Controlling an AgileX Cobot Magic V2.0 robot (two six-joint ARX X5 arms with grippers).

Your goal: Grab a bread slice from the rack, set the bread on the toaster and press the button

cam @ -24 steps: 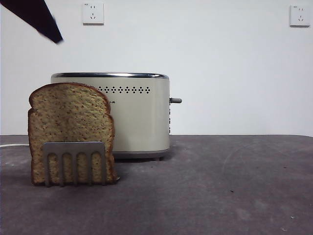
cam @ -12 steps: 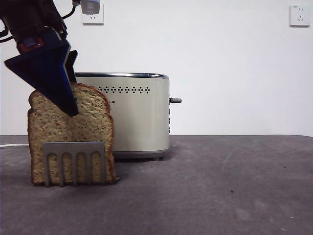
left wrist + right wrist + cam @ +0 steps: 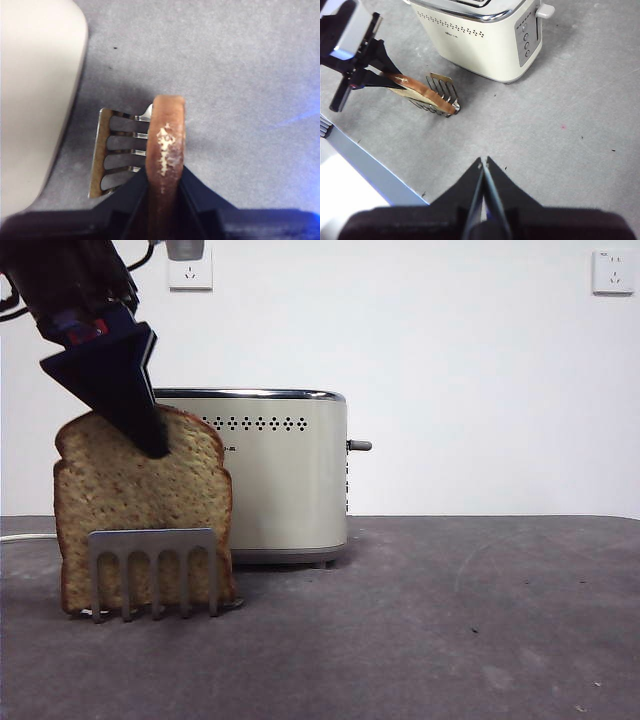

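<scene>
The slice of bread [image 3: 140, 500] stands upright in the rack [image 3: 152, 545], in front of the left part of the toaster [image 3: 285, 480]. My left gripper [image 3: 150, 440] comes down from the top left and is shut on the bread's rounded top edge. In the left wrist view its jaws press both sides of the crust [image 3: 165, 145] above the rack [image 3: 112, 150], beside the toaster [image 3: 30, 100]. The button [image 3: 360, 445] sticks out of the toaster's right end. My right gripper [image 3: 483, 161] is shut and empty, high above the table, looking at the toaster [image 3: 480, 40], button [image 3: 546, 10] and bread [image 3: 422, 92].
The dark grey table [image 3: 450, 620] stretches to the right of the toaster. A white cable [image 3: 25, 537] lies at the far left. Two wall sockets [image 3: 190, 268] [image 3: 612, 272] are on the white wall behind. The table's edge [image 3: 365, 165] runs near the rack.
My left gripper came down from the top left corner onto the bread's top and closed on it. The slice has shifted slightly up and left in the rack.
</scene>
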